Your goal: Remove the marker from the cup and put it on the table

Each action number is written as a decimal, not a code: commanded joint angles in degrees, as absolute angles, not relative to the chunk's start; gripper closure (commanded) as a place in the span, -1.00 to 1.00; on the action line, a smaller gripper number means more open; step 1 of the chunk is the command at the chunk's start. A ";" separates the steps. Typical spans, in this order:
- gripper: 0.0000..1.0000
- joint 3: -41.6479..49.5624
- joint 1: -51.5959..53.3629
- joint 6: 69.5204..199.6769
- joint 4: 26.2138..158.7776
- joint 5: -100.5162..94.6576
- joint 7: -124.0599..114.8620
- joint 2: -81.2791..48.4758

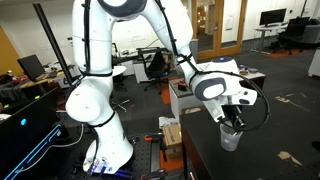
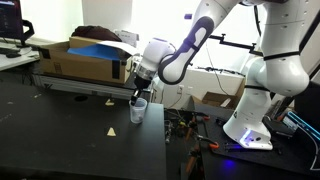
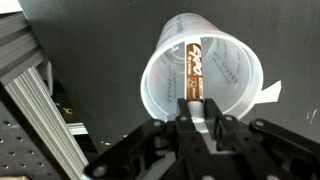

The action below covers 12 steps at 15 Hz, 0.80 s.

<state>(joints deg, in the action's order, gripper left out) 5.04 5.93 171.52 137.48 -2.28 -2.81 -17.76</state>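
On my dark table [image 2: 60,140] the translucent cup [image 3: 160,85] stands upright near one edge, and I hold the gripper [image 3: 197,118] at its rim, jaws clamped on the brown marker [image 3: 193,68], which is inside the cup.

A long cardboard box [image 2: 80,62] with a blue top sits at the back, and a dark bundle [image 2: 100,35], perhaps a bag, lies on it. In an exterior view stand a black office chair [image 1: 155,65] and a distant monitor [image 1: 272,17]. An aluminium rail [image 3: 40,95] shows in the wrist view.
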 commanded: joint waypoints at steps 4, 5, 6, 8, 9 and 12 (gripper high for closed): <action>0.89 6.83 7.39 168.72 139.13 -3.92 -6.90 -14.75; 0.89 6.97 7.55 168.65 139.56 -4.14 -7.07 -14.31; 0.89 7.24 7.88 168.55 140.01 -4.42 -7.51 -13.81; 0.89 7.92 8.66 168.71 140.99 -5.36 -8.44 -12.73; 0.89 8.20 8.95 168.76 141.49 -6.01 -8.92 -12.05; 0.89 9.47 9.98 168.88 142.98 -8.75 -11.26 -9.92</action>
